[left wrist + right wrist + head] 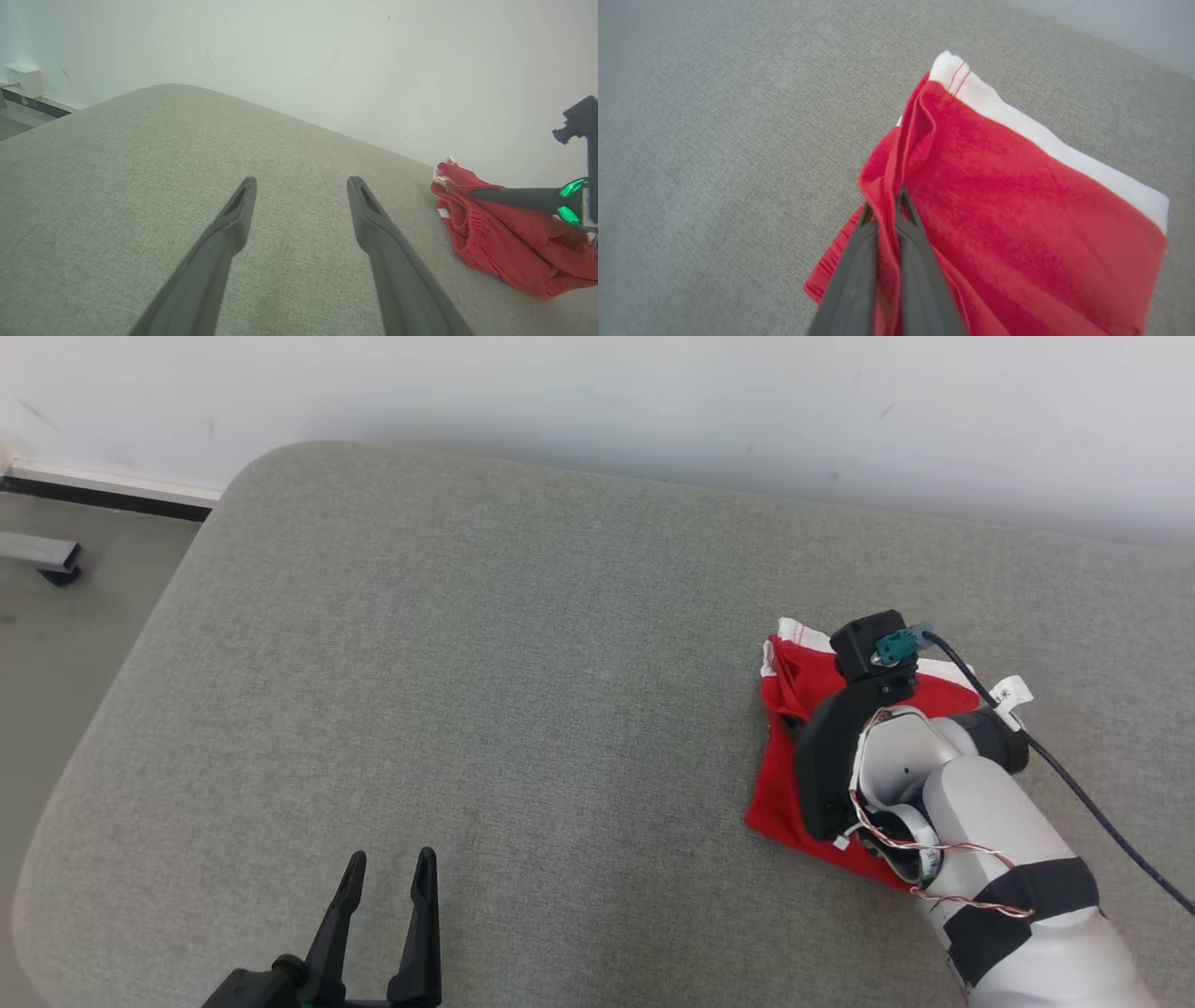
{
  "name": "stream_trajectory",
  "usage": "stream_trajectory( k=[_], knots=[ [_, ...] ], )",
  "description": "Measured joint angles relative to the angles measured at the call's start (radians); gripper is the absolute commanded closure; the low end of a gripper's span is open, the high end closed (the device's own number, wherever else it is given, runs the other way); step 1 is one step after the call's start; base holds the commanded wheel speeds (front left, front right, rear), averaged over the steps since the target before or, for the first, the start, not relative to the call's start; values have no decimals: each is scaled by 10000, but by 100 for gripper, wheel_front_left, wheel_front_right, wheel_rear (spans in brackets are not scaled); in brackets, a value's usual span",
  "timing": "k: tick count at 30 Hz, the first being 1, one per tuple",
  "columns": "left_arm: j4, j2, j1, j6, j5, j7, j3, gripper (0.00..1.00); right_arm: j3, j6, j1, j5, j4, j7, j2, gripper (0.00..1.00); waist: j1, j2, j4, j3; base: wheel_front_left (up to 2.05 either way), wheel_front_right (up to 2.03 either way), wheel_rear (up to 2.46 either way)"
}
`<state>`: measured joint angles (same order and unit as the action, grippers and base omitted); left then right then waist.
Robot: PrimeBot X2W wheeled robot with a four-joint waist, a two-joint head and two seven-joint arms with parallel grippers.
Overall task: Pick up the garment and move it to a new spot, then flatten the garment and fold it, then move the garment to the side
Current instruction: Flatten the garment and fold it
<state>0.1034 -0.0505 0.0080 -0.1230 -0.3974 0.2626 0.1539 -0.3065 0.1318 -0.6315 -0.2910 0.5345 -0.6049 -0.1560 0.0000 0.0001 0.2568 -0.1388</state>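
Nearest, the left gripper (390, 863) hangs low over the grey fabric cushion (485, 644). Its two dark fingers are spread wide apart, with bare upholstery between them and nothing grasped.

Off to the right of those fingers and well apart from them, the red garment (775, 784) lies bunched on the same cushion. The right gripper (883, 205) has its fingers pinched together on a raised fold of the red cloth, which stands up in the narrow gap between the two tips. A ribbed red edge sits just left of these fingers. Smoother red cloth spreads to their right and on past the tips. Beyond the tips the garment ends in a white band (1045, 140) with red stitching at its corner, lying flat on the cushion. In the head view, the pale right forearm (999, 821) covers the near part of the garment. A black cable (1083, 793) runs alongside it.

Farther still, past both sets of fingertips, the cushion's rounded far edge meets a white wall (597, 392). Far to the left of the left fingers is grey floor (75, 616).
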Motion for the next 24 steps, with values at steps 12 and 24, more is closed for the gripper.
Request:
stream_trajectory(
  k=[12, 24],
  knots=[
    [27, -2, 172, 2, 50, 0, -59, 0, 1342, 0, -215, -1689, -247, 2069, 221, 0, 0, 0, -114, 449, 0, 0, 0],
    [-48, 0, 310, 2, 174, 0, 50, 0, 2395, 0, 1550, 222, 548, 3687, -272, 100, 0, 0, -185, 553, 0, 0, 0]
  ],
)
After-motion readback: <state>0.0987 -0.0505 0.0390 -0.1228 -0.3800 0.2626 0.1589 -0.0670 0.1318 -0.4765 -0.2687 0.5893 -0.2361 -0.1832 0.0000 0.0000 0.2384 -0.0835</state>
